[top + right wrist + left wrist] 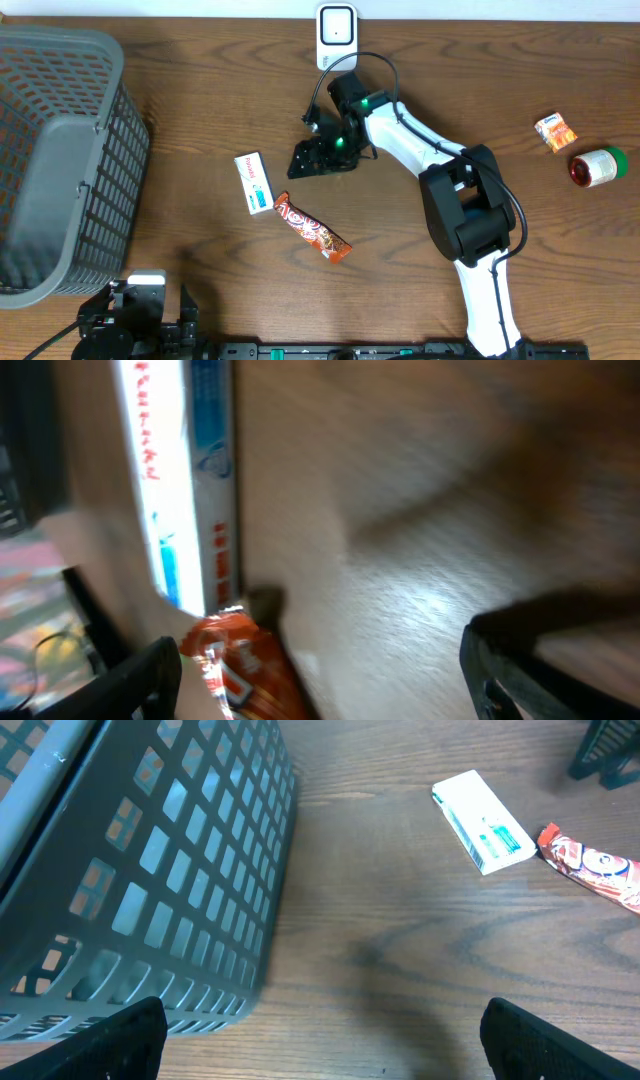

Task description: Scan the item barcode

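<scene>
From overhead, my right tool (pixel 315 160) sits low over the surface (pixel 200 90), a little in front of the scanner (pixel 337 30). The scanner stands at the far edge with its window facing the work area, which I take to be why that arm reaches so far forward. The white box (pixel 254 182) and the snack bar (pixel 312 227) lie flat just beside the tool, on the basket side. Their ends are close together, though I cannot tell if they touch. Neither is lifted or turned toward the scanner, so I judge no barcode is being presented right now. An orange packet (pixel 555 131) and a round container (pixel 597 167) lie close together on the right. The left tool (pixel 150 300) is parked at the near edge by the basket (pixel 60 150), out of the right arm's way.

In the left wrist view, its fingers (pixel 120 1040) show at the bottom corners. They are spread wide with only bare wood between them. The basket wall fills the left side, with the box and bar beyond.

The right wrist view is blurred. The fingers (pixel 150 670) are clearly apart and nothing is clamped between them. The box lies off to one side, and the bar's orange wrapper shows between the fingers, near the left one. Whichever one I scan, I would need to take hold of it first.
</scene>
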You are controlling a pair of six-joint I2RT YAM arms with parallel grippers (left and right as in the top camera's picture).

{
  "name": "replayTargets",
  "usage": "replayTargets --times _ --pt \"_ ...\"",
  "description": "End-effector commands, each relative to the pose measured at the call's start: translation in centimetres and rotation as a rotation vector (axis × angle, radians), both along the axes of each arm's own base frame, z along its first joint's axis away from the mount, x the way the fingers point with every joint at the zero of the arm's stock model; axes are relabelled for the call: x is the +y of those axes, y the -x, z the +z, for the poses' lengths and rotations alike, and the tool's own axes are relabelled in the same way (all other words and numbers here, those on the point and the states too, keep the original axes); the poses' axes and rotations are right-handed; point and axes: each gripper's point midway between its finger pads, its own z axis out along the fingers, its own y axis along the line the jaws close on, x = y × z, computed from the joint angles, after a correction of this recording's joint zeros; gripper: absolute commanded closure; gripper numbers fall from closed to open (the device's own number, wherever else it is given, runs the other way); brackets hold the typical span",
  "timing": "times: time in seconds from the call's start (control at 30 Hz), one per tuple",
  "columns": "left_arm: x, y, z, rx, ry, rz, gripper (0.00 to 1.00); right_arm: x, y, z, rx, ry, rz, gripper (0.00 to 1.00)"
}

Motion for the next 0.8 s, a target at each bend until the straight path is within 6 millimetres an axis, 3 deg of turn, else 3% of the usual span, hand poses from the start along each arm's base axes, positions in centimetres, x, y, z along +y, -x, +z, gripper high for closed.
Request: replayTargets --times 0.0,0.07,0.27,0.33,0.4,0.53,0.67,0.77 --pt "-0.2 0.1 0.2 -0.01 0.005 -0.009 0.01 -5.1 -1.2 -5.2 -0.039 0.322 -0.021 0.06" --pt "-0.2 0.1 0.2 -0.01 0.005 -0.009 0.01 -5.2 -1.3 -3.4 -0.067 0.35 0.001 0.02" --pt "-0.2 0.1 0.2 -0.01 0.005 -0.009 0.01 -7.6 -1.4 5.1 -0.308 0.579 -0.039 0.01" --pt "-0.1 0.1 0.2 -0.01 0.005 -0.009 0.01 -6.9 0.4 8.1 -0.392 0.622 -0.015 0.01" --pt "-0.1 0.1 0.2 -0.01 0.005 -0.009 0.01 -6.2 3.0 9.6 -0.435 0.64 0.011 0.02" --pt "-0.1 0.1 0.2 -0.01 0.005 -0.009 0.01 -6.2 7.1 9.4 -0.553 0.712 0.015 0.02" --pt "-0.1 0.1 0.2 -0.01 0.005 -0.009 0.01 -4.9 11.6 6.4 -0.63 0.702 0.104 0.01" --pt "-0.1 0.1 0.2 -0.01 0.005 -0.009 0.01 -5.4 13.8 3.5 -0.681 0.759 0.137 0.01"
